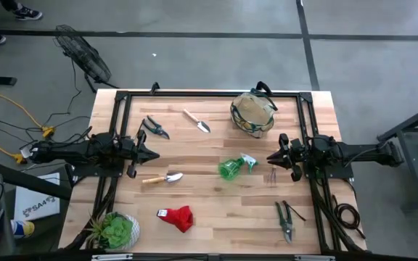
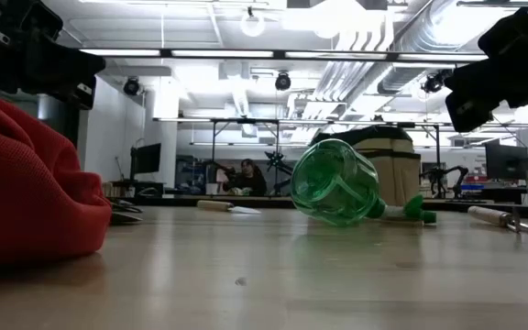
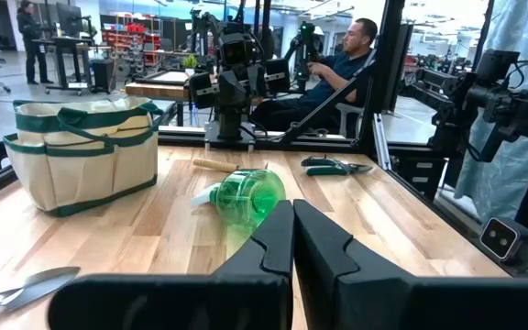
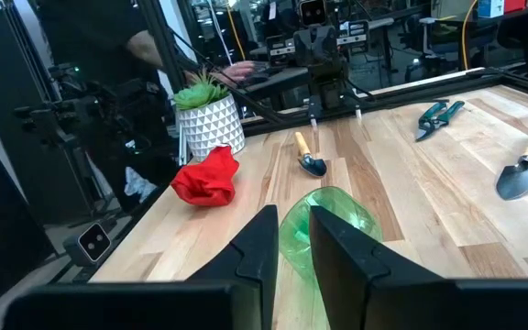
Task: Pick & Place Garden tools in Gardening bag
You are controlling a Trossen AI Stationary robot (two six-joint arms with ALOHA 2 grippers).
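A green spray bottle lies on its side mid-table between my grippers. The tan gardening bag stands at the far right. Two wooden-handled trowels, dark shears at the far left and near right, and a red glove lie flat on the table. My left gripper hovers at the left, shut and empty. My right gripper hovers right of the bottle, open by a narrow gap and empty.
A green potted plant in a white pot stands at the near left corner. A black frame runs around the table's edges. Bare wood lies between the tools. People sit at benches beyond the table.
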